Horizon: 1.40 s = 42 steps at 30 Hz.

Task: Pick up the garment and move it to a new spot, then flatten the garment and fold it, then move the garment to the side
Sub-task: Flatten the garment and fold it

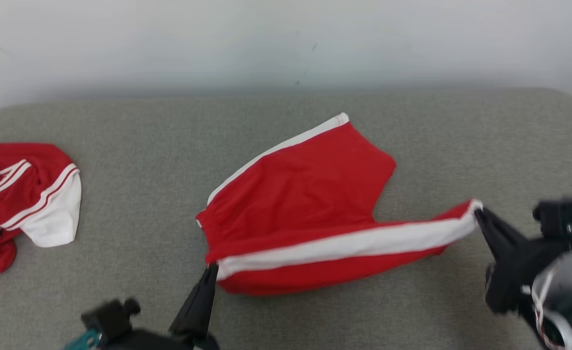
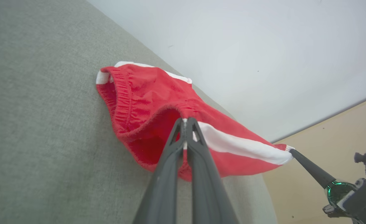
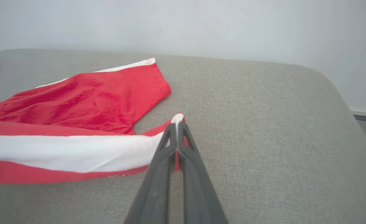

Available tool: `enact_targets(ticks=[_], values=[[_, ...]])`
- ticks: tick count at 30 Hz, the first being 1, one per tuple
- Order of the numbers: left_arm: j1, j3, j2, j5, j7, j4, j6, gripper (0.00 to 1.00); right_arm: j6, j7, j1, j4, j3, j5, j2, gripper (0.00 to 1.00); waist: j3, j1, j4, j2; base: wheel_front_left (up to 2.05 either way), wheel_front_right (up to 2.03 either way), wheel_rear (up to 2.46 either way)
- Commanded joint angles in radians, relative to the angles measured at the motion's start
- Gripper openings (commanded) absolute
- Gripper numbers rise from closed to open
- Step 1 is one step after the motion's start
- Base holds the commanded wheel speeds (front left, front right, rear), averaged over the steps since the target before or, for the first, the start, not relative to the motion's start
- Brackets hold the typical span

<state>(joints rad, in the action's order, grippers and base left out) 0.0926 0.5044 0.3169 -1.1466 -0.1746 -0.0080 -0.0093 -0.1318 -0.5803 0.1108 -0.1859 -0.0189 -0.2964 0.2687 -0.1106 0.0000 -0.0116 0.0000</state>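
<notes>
**Shorts pinned at both ends of the near stripe**

The red shorts point(image 1: 305, 194) lie about mid-bench point(image 1: 145, 121). The left hand point(image 1: 212, 268) is fully closed on the waistband end of the white side stripe point(image 1: 344, 245). The right hand point(image 1: 478, 210) is fully closed on the hem end of that same stripe. The stripe is pulled straight between them and lifted well off the padding.

This held edge is the long axis. It runs left to right, roughly parallel to the near edge of the bench, and rises a little toward the right. The rest of the cloth lies beyond it. The other leg is flat and points toward the far edge.

My judgement is that any fold has to carry both hands together away from the robot, over that flat leg, with neither arm leading.

A second red-and-white garment point(image 1: 23, 194) is bunched at the left edge, well apart from the shorts.
</notes>
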Motion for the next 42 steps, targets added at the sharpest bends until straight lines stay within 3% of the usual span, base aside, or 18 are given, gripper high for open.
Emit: enact_targets(ticks=[1,14,22,32,33,34,35,36,37,42], values=[[0.049,0.002,-0.015,0.021,0.007,0.025,0.005,0.00,0.002,0.016,0.066,0.044,0.014,-0.003,0.024,0.00,-0.045,0.0000,0.035,0.0000,0.00,0.00,0.00],[0.398,0.013,-0.151,0.088,-0.003,0.266,0.029,0.00,0.002,0.189,0.597,0.531,0.193,0.008,0.128,0.00,-0.235,0.0000,0.156,0.0000,0.00,0.00,0.00],[0.514,-0.006,-0.199,0.093,-0.025,0.369,0.035,0.00,0.002,0.252,0.777,0.714,0.259,0.001,0.137,0.00,-0.293,0.0000,0.203,0.0000,0.00,0.00,0.00],[0.607,0.019,-0.236,0.099,-0.033,0.472,0.003,0.00,0.002,0.347,0.938,0.926,0.340,0.018,0.131,0.00,-0.320,0.0000,0.242,0.0000,0.00,0.00,0.00],[0.613,0.023,-0.239,0.101,-0.037,0.480,-0.001,0.06,0.002,0.358,0.948,0.945,0.343,0.022,0.128,0.00,-0.321,0.0000,0.245,0.0000,0.00,0.00,0.00],[0.620,0.030,-0.242,0.105,-0.038,0.490,-0.002,0.47,0.002,0.369,0.958,0.966,0.342,0.027,0.125,0.00,-0.322,0.0000,0.248,0.0000,0.00,0.00,0.00],[0.627,0.036,-0.244,0.108,-0.038,0.501,-0.007,1.00,0.002,0.382,0.970,0.987,0.338,0.031,0.120,0.00,-0.323,0.0000,0.250,0.0000,0.00,0.00,0.00],[0.635,0.036,-0.246,0.107,-0.043,0.508,-0.008,1.00,0.002,0.393,0.982,1.010,0.328,0.035,0.117,0.35,-0.323,0.0000,0.252,0.0000,0.00,0.00,0.00],[0.643,0.038,-0.247,0.112,-0.047,0.515,-0.010,1.00,0.002,0.396,0.993,1.037,0.314,0.038,0.111,1.00,-0.323,0.0000,0.254,0.0000,0.00,0.00,0.00],[0.653,0.036,-0.249,0.150,-0.076,0.534,-0.028,1.00,0.002,0.429,1.033,1.130,0.273,0.074,0.082,1.00,-0.301,0.0000,0.260,0.0000,0.00,0.00,0.00]])
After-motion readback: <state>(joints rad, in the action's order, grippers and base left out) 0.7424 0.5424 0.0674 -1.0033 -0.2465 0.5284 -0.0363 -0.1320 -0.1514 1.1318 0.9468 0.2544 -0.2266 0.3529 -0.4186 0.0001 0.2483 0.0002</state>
